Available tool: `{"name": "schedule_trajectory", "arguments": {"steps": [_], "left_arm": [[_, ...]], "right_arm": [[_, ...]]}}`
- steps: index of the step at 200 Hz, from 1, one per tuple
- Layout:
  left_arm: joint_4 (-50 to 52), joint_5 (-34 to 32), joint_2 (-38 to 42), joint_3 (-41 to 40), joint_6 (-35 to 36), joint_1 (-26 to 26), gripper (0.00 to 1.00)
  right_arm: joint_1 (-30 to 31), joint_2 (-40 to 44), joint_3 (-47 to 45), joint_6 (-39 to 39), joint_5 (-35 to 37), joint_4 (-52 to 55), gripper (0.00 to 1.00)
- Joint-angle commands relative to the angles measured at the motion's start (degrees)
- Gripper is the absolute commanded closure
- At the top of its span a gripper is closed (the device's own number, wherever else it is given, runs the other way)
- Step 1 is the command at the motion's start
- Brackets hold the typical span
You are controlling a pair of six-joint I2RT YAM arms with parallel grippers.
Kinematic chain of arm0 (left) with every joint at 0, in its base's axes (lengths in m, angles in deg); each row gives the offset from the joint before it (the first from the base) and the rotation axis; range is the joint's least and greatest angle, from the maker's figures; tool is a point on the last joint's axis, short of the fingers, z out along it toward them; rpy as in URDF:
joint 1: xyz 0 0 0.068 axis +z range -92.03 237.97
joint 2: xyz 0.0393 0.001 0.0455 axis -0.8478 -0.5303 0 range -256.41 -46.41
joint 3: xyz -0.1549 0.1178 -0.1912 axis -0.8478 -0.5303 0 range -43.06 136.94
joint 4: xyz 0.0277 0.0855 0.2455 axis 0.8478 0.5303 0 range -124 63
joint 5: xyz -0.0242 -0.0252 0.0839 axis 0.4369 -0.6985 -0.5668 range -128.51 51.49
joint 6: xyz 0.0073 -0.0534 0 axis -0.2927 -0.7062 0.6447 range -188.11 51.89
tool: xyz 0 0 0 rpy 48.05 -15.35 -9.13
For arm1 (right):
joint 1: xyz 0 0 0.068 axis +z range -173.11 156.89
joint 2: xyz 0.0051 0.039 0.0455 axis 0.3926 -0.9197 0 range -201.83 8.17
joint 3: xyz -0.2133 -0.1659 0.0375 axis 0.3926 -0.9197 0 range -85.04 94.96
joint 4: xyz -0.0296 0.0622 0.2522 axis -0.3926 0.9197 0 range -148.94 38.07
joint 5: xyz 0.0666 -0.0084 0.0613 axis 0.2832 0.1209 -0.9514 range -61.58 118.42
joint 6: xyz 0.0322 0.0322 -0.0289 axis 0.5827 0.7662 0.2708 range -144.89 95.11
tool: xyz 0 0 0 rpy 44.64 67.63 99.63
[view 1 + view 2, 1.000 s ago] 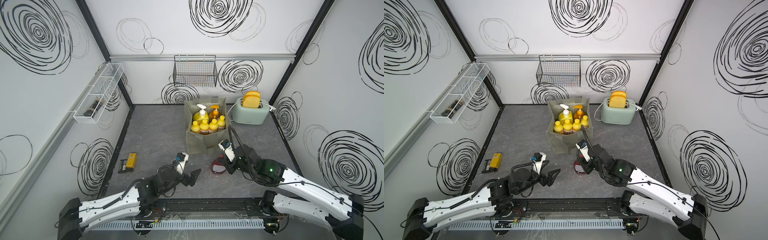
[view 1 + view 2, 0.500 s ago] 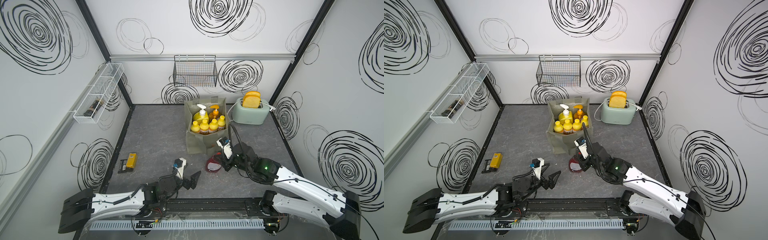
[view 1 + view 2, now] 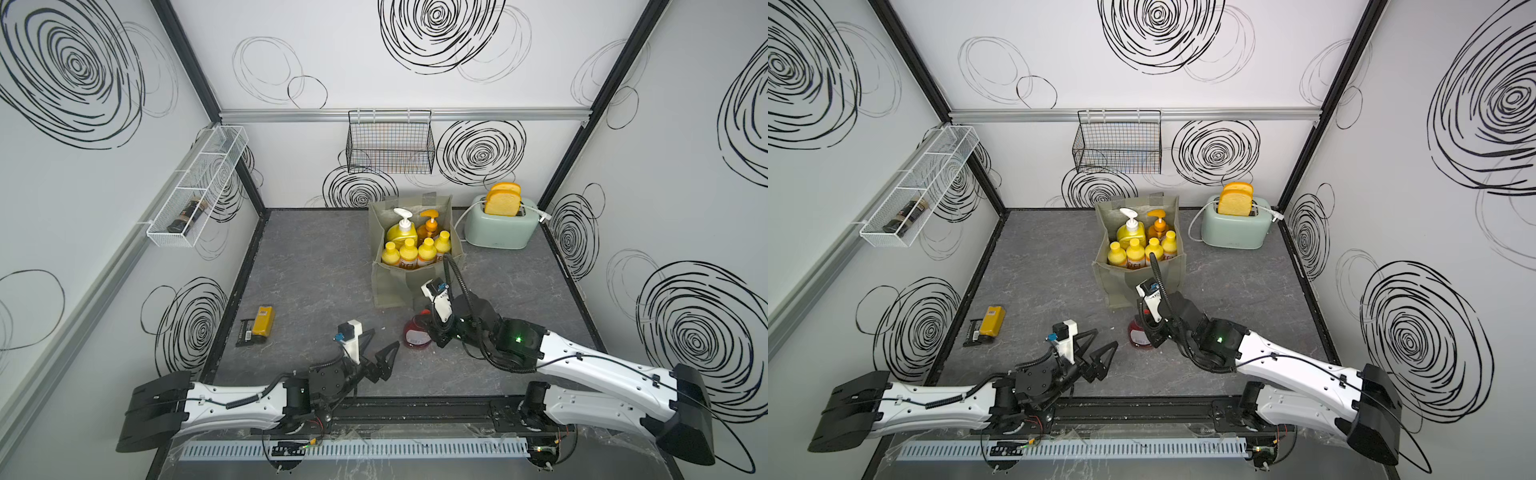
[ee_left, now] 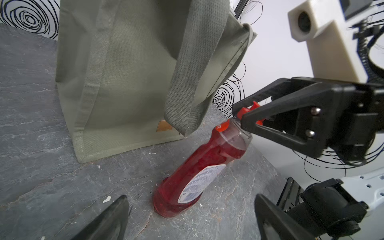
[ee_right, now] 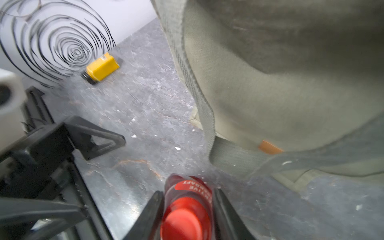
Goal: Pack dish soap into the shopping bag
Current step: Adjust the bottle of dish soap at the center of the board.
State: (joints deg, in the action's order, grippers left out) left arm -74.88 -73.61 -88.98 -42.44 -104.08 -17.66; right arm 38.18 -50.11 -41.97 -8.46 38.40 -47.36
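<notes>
In both top views the fabric bag (image 3: 395, 286) holds six bottles (image 3: 409, 251); the red bottle (image 3: 415, 332) sits outside its near right corner, the left gripper (image 3: 384, 337) spread wide near it. The left wrist view shows the clear plastic bottle tilted beside a drooping woven strap (image 4: 187, 83), the right gripper (image 4: 239, 114) flanking its cap, pinch unclear. The right wrist view adds a blocky yellow box (image 5: 101, 66).

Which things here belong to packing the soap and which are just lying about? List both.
Job: shopping bag, six soap bottles inside it, red bottle outside it, right claw at its cap.
Lying about: toaster with bread, yellow box, black wire basket, white wire shelf holding a dark jar.
</notes>
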Motion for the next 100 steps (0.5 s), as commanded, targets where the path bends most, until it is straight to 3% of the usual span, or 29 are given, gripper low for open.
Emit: {"name": "schedule_trajectory", "arguments": {"steps": [1,23,42,70,100], "left_arm": [[-4.7,-3.1,-0.9,-2.4,1.4,-0.6,0.04],[-6.2,-3.7,-3.8,-0.4,5.3,-0.4,0.04],[-4.8,-4.1,-6.4,1.8,5.6,-0.2,0.01],[12.3,-9.4,-6.8,7.2,-4.5,-0.3,0.07],[12.7,-8.5,-5.5,5.6,-7.9,-0.9,0.08]], "right_arm": [[0.3,3.6,0.2,1.9,1.8,-3.5,0.39],[0.2,6.0,0.0,1.7,1.5,-3.3,0.3],[-0.1,8.8,-0.2,2.5,2.3,-1.2,0.28],[-1.3,15.2,-3.3,4.7,4.0,3.2,0.33],[-4.1,24.1,-11.3,9.0,3.1,5.6,0.4]]}}
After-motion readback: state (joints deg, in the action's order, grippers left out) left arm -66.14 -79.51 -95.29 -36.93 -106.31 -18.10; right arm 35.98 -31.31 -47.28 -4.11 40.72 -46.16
